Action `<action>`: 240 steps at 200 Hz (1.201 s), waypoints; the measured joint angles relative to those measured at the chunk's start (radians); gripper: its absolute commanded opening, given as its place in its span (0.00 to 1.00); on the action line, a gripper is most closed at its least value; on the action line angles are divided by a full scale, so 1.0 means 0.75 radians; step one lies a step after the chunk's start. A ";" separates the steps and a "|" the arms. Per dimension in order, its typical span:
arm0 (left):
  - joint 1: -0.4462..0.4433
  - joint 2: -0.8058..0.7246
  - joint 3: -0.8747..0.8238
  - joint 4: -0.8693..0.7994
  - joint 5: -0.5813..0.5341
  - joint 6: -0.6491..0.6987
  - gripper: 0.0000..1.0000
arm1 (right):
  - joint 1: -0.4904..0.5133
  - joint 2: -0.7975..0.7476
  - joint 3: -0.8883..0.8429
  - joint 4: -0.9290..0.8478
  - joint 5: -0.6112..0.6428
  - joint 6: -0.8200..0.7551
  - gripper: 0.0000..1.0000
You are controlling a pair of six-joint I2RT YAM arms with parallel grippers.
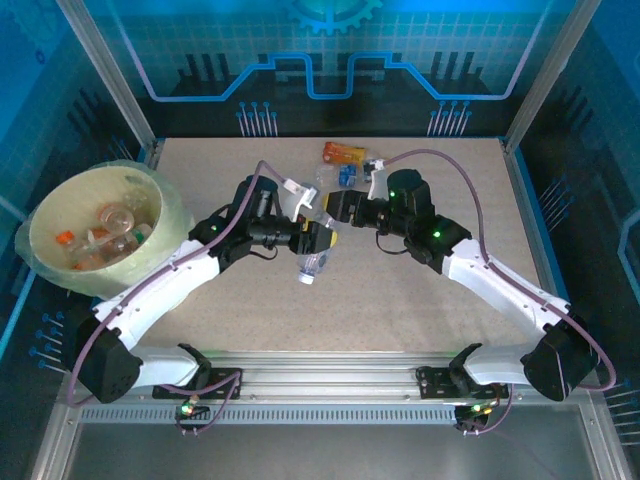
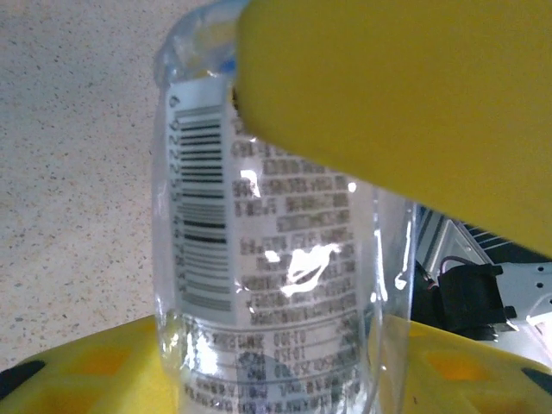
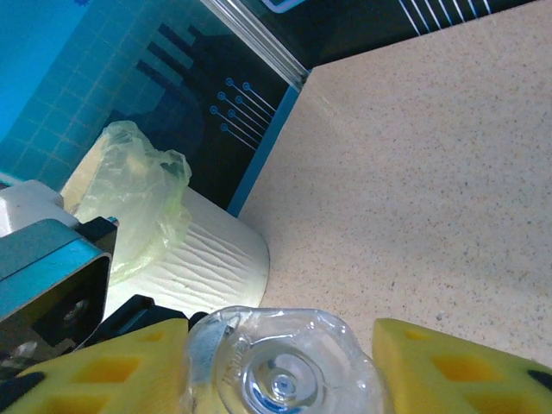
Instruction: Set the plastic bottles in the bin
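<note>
Left claw: closed on the printed-label body of a clear bottle, with yellow pads bearing on it from above and below. Position is mid-table.

Right claw: fingers stand either side of the same bottle's base. Cannot tell whether they press on it.

Bin: far left of the table, well apart from both claws, with several bottles inside.

Orange-labelled bottle and blue-labelled bottle: on the table just behind the right claw.
</note>
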 measured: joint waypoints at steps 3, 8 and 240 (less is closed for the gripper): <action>-0.002 -0.003 -0.004 0.002 -0.009 0.000 0.52 | 0.001 0.001 0.000 0.004 -0.003 -0.003 0.72; -0.004 -0.007 -0.009 0.007 -0.025 -0.003 0.52 | 0.003 0.000 0.000 0.003 -0.006 -0.002 0.78; 0.140 -0.491 0.052 -0.302 -0.908 -0.037 0.51 | -0.013 -0.331 -0.090 -0.203 0.434 -0.012 1.00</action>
